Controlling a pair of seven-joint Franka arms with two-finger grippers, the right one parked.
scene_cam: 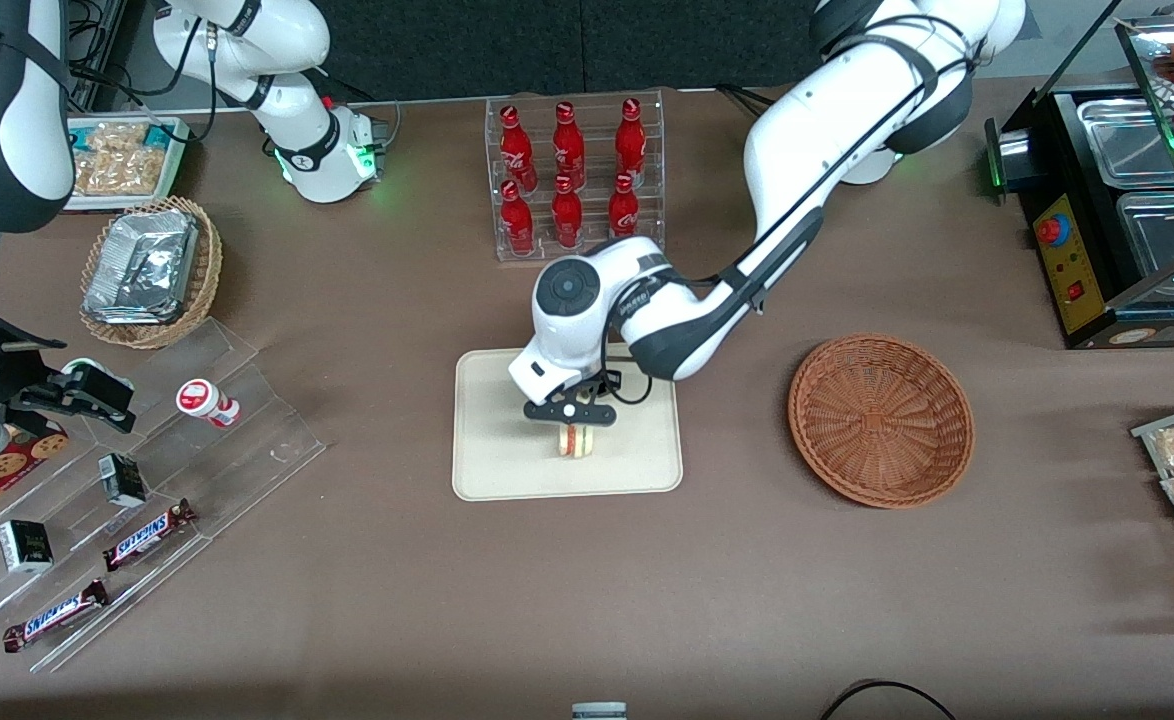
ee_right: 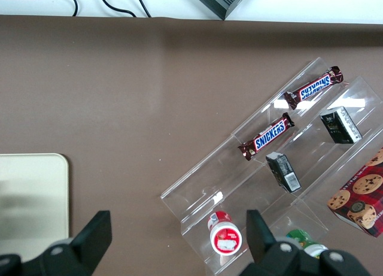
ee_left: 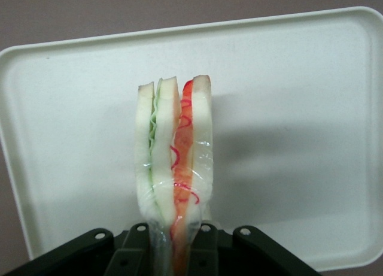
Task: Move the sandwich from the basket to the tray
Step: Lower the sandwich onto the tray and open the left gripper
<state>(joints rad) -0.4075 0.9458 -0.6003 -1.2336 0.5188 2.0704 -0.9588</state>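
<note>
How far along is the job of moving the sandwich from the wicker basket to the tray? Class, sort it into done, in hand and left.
Done: the reddish-brown wicker basket holds nothing; the sandwich is over the cream tray. In hand: the left arm's pincer is shut on the sandwich, seen upright between its fingers in the left wrist view. Left: whether the sandwich touches the tray cannot be told; releasing and withdrawing remain.

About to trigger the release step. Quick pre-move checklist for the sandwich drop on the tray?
1. Gripper over the tray: ok.
2. Sandwich held between the fingers: ok, clamped, standing on edge.
3. Sandwich touching the tray surface: cannot tell.
4. Landing spot bare: ok, nothing else lies on the tray.
5. Basket emptied: ok, no item in it.
6. Wrap intact: ok, film covers the sandwich.
</note>
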